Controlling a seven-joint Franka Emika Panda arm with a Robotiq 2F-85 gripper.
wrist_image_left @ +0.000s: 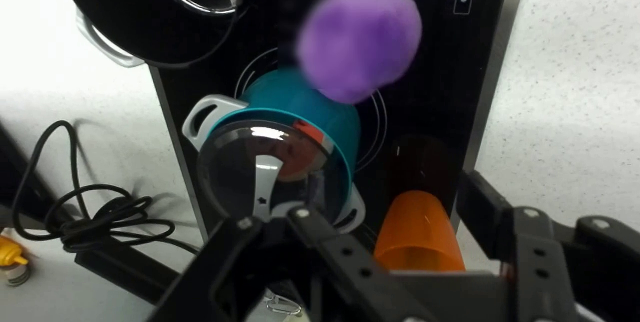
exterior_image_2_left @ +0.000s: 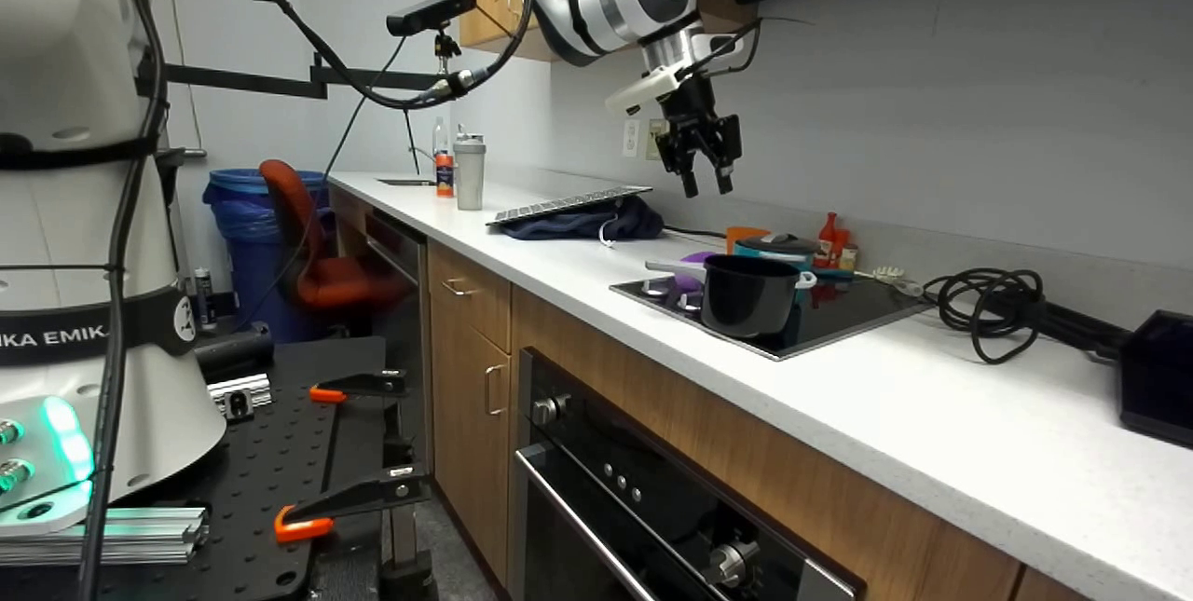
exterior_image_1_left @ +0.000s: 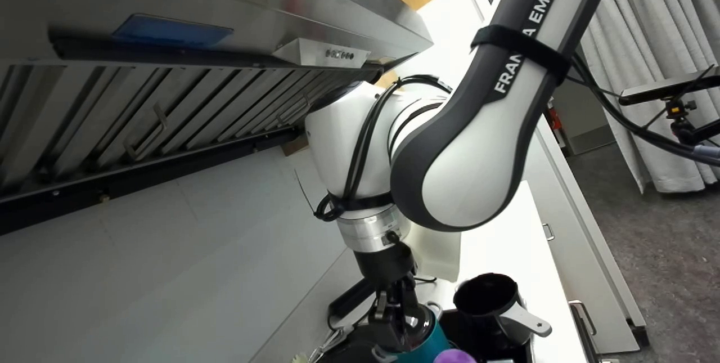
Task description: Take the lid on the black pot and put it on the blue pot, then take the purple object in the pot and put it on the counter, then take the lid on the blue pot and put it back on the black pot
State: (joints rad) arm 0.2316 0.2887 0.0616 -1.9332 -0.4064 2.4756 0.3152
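Note:
The lid, see-through with a grey knob, lies on the blue pot, slightly off-centre; something red shows through it. Both also show in an exterior view, lid and blue pot. The black pot is uncovered at the hob's front; it shows in both exterior views. The purple object is at the hob by the knobs, beside the blue pot; I cannot tell if they touch. My gripper is open and empty, above the back of the hob; in the wrist view its fingers are apart.
The hob is set in the white counter. An orange cup is beside the blue pot. Red bottles stand behind. A coiled black cable and a keyboard flank the hob. A range hood hangs overhead.

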